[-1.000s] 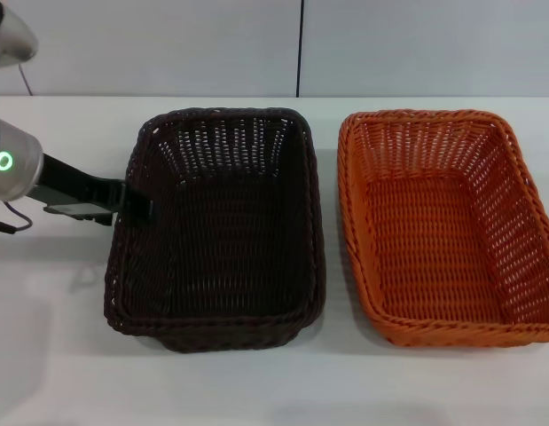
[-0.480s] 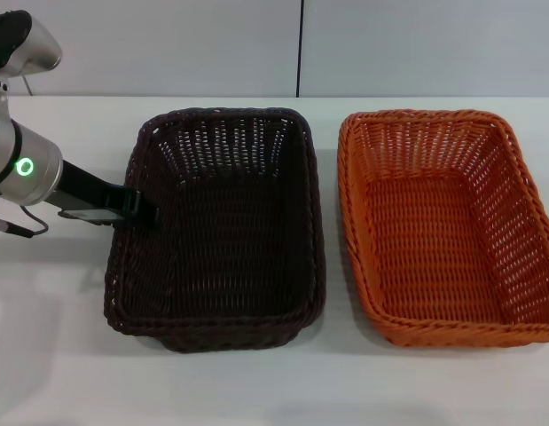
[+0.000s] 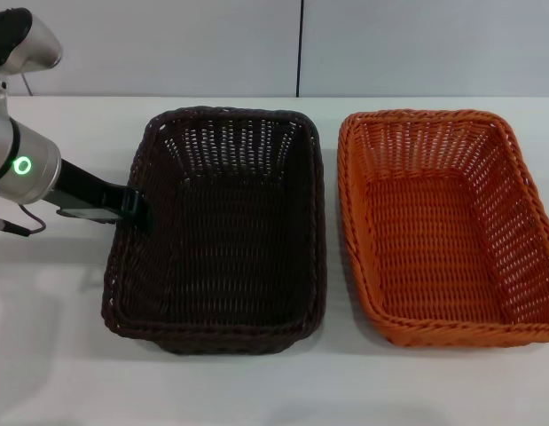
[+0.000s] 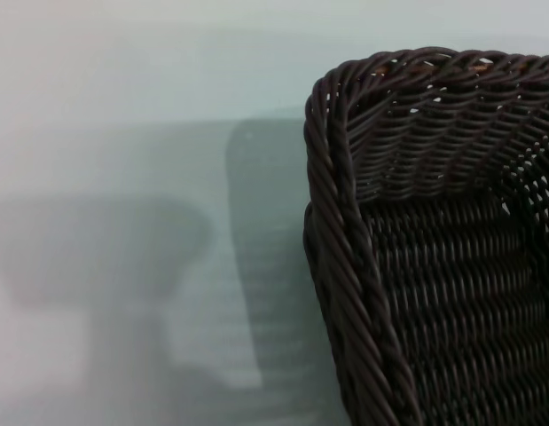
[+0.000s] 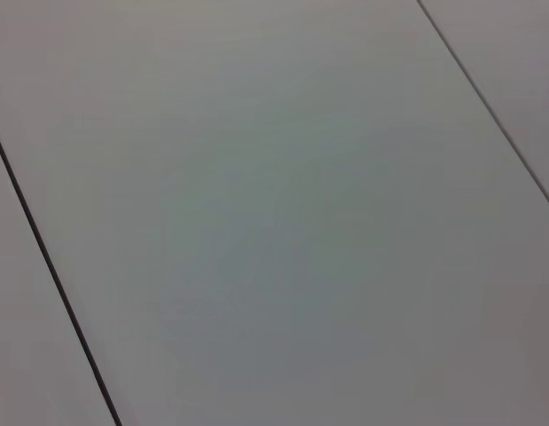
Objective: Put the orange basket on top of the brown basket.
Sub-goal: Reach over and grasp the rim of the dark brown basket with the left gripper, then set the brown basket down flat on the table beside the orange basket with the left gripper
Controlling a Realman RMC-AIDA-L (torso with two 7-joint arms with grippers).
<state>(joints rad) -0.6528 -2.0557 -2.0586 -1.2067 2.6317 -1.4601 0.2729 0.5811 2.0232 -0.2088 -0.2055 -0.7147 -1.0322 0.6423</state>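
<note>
The brown basket (image 3: 221, 231) sits left of centre on the white table, empty. The orange basket (image 3: 443, 226) sits to its right, empty, with a narrow gap between them. My left gripper (image 3: 139, 209) reaches in from the left and is shut on the brown basket's left rim, about halfway along that side. The left wrist view shows only a corner of the brown basket's braided rim (image 4: 345, 222) over the table. My right gripper is out of view; its wrist view shows only a pale panelled surface.
The white table (image 3: 52, 337) stretches in front of and to the left of the baskets. A pale wall with a dark vertical seam (image 3: 300, 49) stands behind the table. My left arm's silver body (image 3: 21, 164) hangs over the table's left side.
The left gripper has shifted slightly at the brown basket's left rim. The basket has turned and shifted a little with it. The orange basket has not moved.
</note>
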